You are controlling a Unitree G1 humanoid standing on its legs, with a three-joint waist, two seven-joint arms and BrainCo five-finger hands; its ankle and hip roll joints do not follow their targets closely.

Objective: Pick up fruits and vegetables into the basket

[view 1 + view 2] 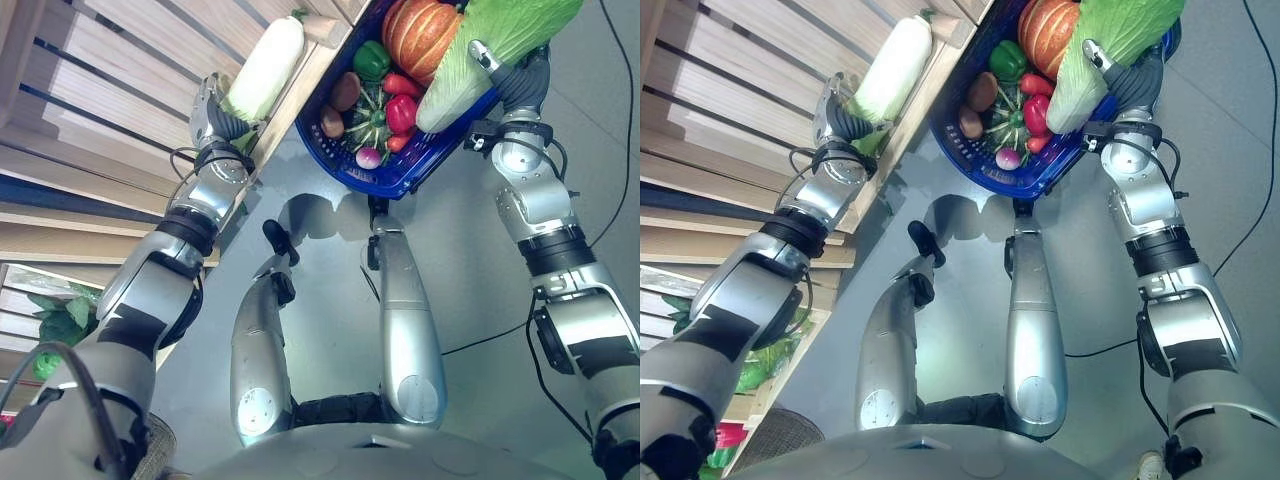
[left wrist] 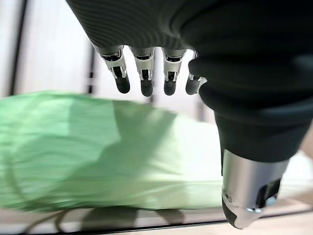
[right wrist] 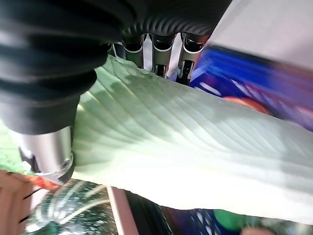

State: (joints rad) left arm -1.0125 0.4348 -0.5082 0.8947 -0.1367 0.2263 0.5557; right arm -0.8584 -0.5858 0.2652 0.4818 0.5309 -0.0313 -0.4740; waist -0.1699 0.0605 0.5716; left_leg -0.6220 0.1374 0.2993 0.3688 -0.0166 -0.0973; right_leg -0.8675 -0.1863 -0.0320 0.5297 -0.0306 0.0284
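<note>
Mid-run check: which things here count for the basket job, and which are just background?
Job things:
- blue basket, already holding produce
- napa cabbage, gripped by the right hand over the basket
- another napa cabbage on the wooden shelf, left hand beside it
- pumpkin, green pepper, red pepper in the basket

Background:
- leafy greens lower on the shelf

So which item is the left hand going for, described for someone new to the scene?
On the slatted wooden shelf, by the blue plastic basket, lies a long white napa cabbage with a pale green end. The left hand is moving at that end; nothing else there is white.
</note>
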